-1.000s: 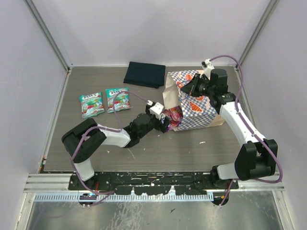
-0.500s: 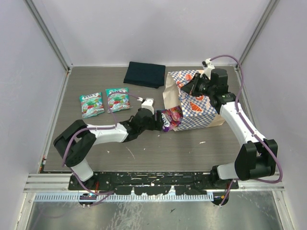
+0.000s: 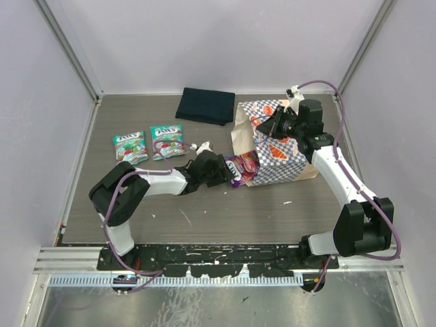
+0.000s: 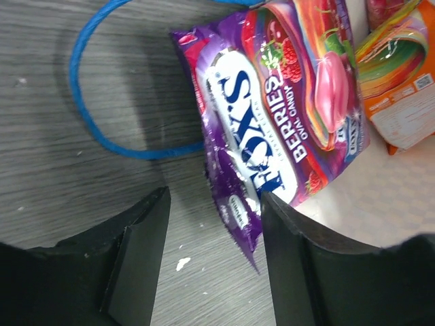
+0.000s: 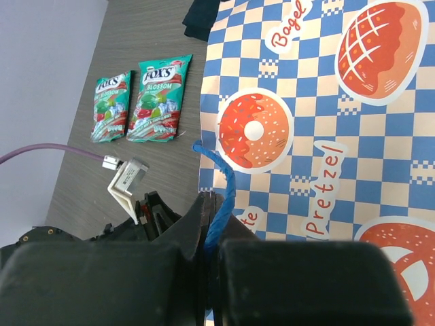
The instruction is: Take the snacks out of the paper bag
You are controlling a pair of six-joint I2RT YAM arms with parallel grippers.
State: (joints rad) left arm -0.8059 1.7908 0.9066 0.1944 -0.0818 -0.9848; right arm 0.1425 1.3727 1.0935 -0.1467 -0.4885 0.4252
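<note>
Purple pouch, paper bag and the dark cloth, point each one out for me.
purple pouch (image 4: 272, 119), left wrist view, middle of its front.
paper bag (image 5: 319, 115), right wrist view, checkered outer side.
cloth (image 3: 205, 105), top view, centre of the fold.

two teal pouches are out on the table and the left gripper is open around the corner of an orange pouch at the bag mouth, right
Not orange: the left wrist view shows the open left gripper around the corner of a purple pouch at the paper bag mouth. The two teal pouches are out on the table, as you said.
</note>
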